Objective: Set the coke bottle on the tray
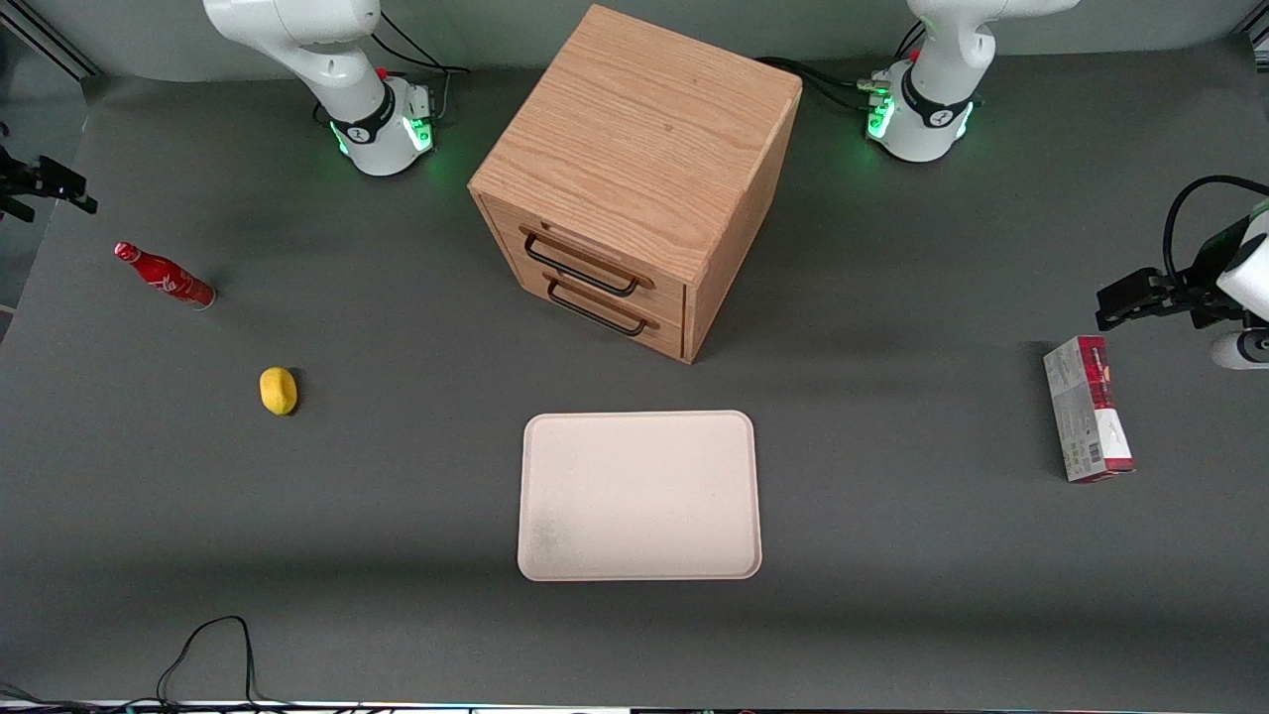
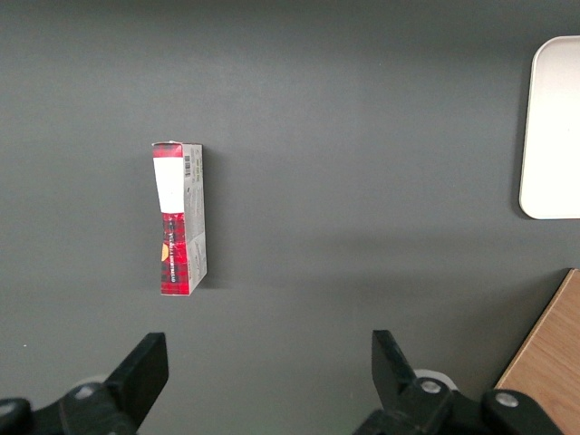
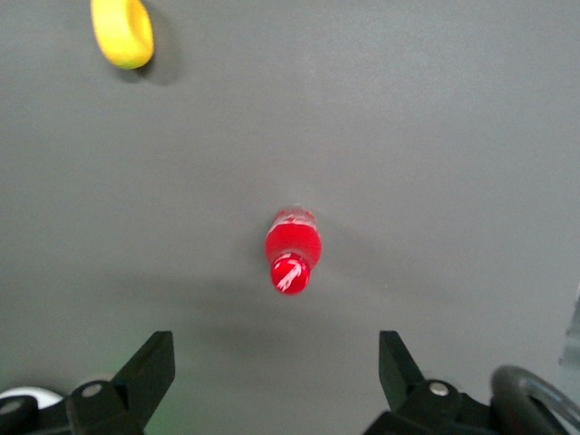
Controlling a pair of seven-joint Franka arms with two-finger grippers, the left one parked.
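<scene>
Coke bottle (image 3: 292, 246) stands upright near the lemon (image 3: 122, 32), well apart from the tray (image 1: 639, 496). Gripper (image 3: 276, 376) hovers above it, fingers wide. Centre on the cap, descend straight, grip the body.

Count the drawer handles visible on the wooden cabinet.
2, stacked on the cabinet front: upper handle, lower handle. The gripper, jaws open, hovers above the coke bottle.

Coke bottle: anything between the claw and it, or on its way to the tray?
Nothing visible. The open claw hangs above the slim red coke bottle; the yellow lemon lies beside the path to the beige tray.
</scene>
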